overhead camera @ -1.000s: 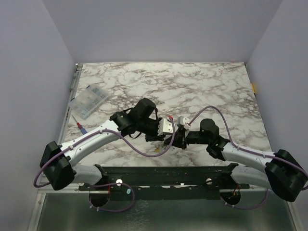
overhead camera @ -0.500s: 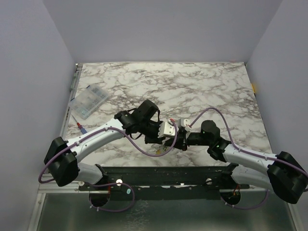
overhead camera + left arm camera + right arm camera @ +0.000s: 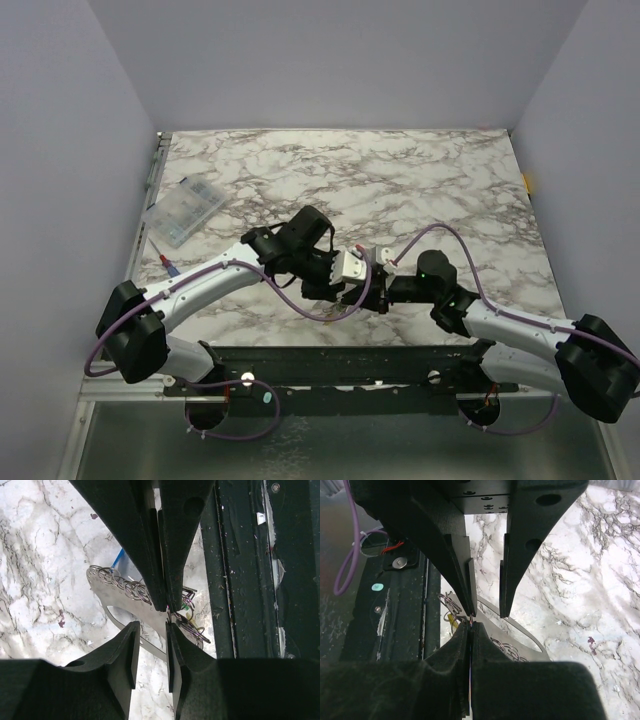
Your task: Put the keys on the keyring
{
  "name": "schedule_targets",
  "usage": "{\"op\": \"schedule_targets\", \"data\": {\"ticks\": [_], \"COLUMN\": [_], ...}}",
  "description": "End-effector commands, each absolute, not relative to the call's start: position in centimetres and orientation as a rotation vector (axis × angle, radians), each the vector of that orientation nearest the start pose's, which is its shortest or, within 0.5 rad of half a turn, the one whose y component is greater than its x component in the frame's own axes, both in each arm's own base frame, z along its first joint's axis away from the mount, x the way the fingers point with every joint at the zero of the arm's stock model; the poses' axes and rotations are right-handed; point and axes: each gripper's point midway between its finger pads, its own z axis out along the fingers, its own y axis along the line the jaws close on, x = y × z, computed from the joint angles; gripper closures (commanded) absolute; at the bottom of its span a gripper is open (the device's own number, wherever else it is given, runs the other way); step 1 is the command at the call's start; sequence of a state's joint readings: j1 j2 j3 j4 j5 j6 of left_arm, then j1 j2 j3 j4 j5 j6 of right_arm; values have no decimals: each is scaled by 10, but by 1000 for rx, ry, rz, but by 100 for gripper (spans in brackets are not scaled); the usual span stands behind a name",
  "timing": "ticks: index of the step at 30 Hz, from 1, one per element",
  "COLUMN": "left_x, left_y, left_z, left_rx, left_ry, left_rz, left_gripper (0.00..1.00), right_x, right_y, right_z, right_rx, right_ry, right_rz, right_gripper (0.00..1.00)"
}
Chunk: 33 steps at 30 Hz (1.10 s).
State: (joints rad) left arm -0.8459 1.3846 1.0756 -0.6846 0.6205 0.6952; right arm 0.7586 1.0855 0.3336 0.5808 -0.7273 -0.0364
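From above, the two arms meet tip to tip over the marble counter (image 3: pixel 400 180), just beyond the middle of the black rail (image 3: pixel 350 362) that runs along its near edge. The left gripper (image 3: pixel 352 292) and the right gripper (image 3: pixel 375 293) face each other there. A clear box (image 3: pixel 185 210) sits well beyond the rail's left end.

In the left wrist view, the left gripper (image 3: pixel 151 627) is spread, with nothing between its fingers. The right gripper (image 3: pixel 167 607) comes in from the opposite side, its fingers pressed together, and its tips reach the left gripper's tips. Beneath them, the keys (image 3: pixel 117 597) hang in the air from the right gripper. They show as flat silvery metal with a blue head peeking out behind.

In the right wrist view, the right gripper (image 3: pixel 470 627) pinches a thin wire at its very tips, which looks like the keyring (image 3: pixel 471 622). One finger of the left gripper (image 3: pixel 487 614) touches that spot, and the other stands apart. The keys (image 3: pixel 520 630) hang below, with a yellow bit on the side nearest the rail (image 3: pixel 405 605).
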Motion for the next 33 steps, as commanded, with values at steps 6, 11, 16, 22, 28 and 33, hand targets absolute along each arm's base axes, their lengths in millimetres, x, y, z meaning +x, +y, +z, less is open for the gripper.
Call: {"op": "schedule_targets", "data": {"ticks": [6, 11, 16, 22, 28, 33], "left_x": [163, 160, 157, 155, 156, 152], "left_y": [-304, -305, -309, -309, -308, -310], "left_z": [170, 168, 165, 158, 155, 151], "left_rx": [1843, 1845, 1851, 1861, 1856, 1857], "left_ry": [1601, 1605, 1612, 1630, 1655, 1674], "left_rz": [-833, -859, -897, -918, -910, -952], "left_gripper": [64, 63, 63, 66, 71, 70], "right_x": [156, 155, 156, 157, 159, 160], "right_y": [304, 305, 305, 303, 302, 301], "right_z": [155, 154, 156, 158, 161, 163], "right_rx": [-1190, -1194, -1191, -1179, -1162, -1153], "right_ry": [1391, 1390, 1386, 1380, 1372, 1373], "right_rz": [1111, 1117, 1111, 1094, 1080, 1073], "right_gripper": [99, 99, 99, 99, 99, 99]}}
